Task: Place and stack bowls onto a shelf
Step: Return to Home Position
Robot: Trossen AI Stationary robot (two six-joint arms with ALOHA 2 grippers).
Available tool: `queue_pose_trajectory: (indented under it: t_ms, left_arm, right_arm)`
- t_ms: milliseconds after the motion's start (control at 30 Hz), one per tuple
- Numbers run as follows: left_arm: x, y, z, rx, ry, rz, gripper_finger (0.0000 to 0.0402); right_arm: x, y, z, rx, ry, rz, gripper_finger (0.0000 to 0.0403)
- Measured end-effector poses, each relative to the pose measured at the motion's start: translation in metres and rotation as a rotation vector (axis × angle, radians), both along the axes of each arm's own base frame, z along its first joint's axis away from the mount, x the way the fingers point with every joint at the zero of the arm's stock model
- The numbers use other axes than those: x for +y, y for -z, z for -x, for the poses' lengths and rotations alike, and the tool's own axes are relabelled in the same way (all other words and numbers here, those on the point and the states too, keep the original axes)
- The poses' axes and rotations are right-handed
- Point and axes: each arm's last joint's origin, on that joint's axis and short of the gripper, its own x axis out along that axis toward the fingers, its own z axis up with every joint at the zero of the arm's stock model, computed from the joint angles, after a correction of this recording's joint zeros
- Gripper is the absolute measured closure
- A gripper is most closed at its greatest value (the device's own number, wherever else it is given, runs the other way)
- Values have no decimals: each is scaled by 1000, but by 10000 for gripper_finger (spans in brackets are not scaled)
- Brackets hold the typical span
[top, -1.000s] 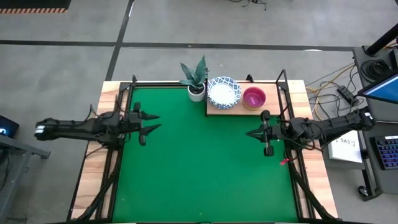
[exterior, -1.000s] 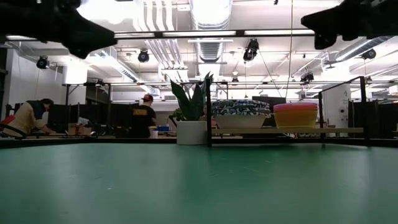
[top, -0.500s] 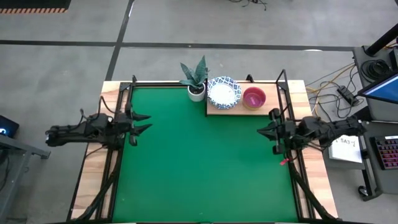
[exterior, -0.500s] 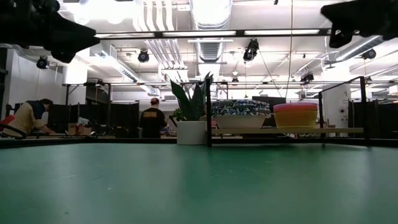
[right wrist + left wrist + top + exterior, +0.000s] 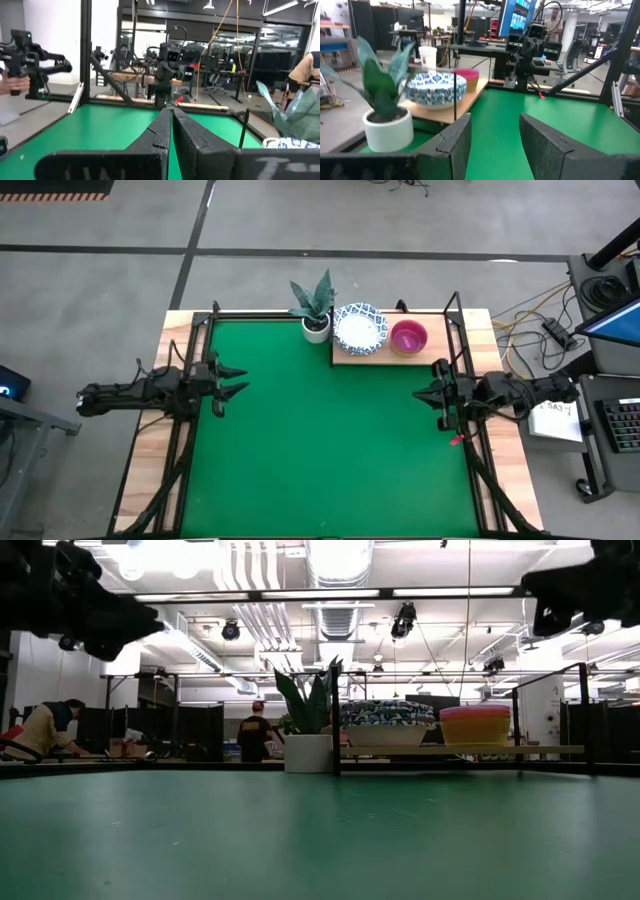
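Both arms have drawn back toward the sides of the desk (image 5: 150, 480) compared with 1 second ago: the left end effector (image 5: 241, 379) now sits nearer the left edge of the green mat (image 5: 320, 450), and the right end effector (image 5: 417, 391) has pulled out to the mat's right edge, where it has hardly shifted over the last half second. In the room behind, a person (image 5: 257, 732) has walked a little toward the plant pot (image 5: 316, 328). Nothing on the shelf (image 5: 385, 358) has changed: the white and blue bowls (image 5: 360, 328) stand stacked at its left end, just beside the pot, and the coloured bowls (image 5: 408, 337) are nested to their right with a pink one on top. The left end effector is released and empty, its fingers (image 5: 454, 142) spread apart in its wrist view; the right one is clenched on nothing, its 2 fingers pressed together. Stacking looks finished, so the remaining risk seems small. The likeliest trouble would be the right arm swinging wide as it folds home and clipping the shelf's near corner or the black frame post (image 5: 457, 330) beside it, which could jolt the 2 stacks; the left arm's spread fingers could likewise catch the frame on their side.
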Motion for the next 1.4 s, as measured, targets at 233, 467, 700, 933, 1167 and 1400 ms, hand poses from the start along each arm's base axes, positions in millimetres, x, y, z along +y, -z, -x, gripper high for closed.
queue_pose_trajectory:
  t_ms: [233, 467, 700, 933, 1167, 1400]
  left_arm:
    - [0, 26, -10, -29, 10, 36, 253]
    - [-2, 32, -14, 9, 64, 2, 253]
    - [-2, 36, -17, 60, 74, 5, 253]
    - [-1, 39, -19, 84, 50, 13, 253]
    - [-1, 39, -20, 110, 40, 3, 253]
    - [-1, 39, -21, 117, 40, 9, 253]
  right_arm:
    - [1, 17, -4, 33, -3, -20, 394]
    - [1, 21, -5, 77, 8, 4, 394]
    - [0, 26, -6, 138, 20, -57, 394]
    - [-1, 27, -6, 139, 50, -24, 394]
    - [-1, 27, -6, 136, 69, 154, 393]
    - [-1, 27, -6, 137, 68, 146, 394]
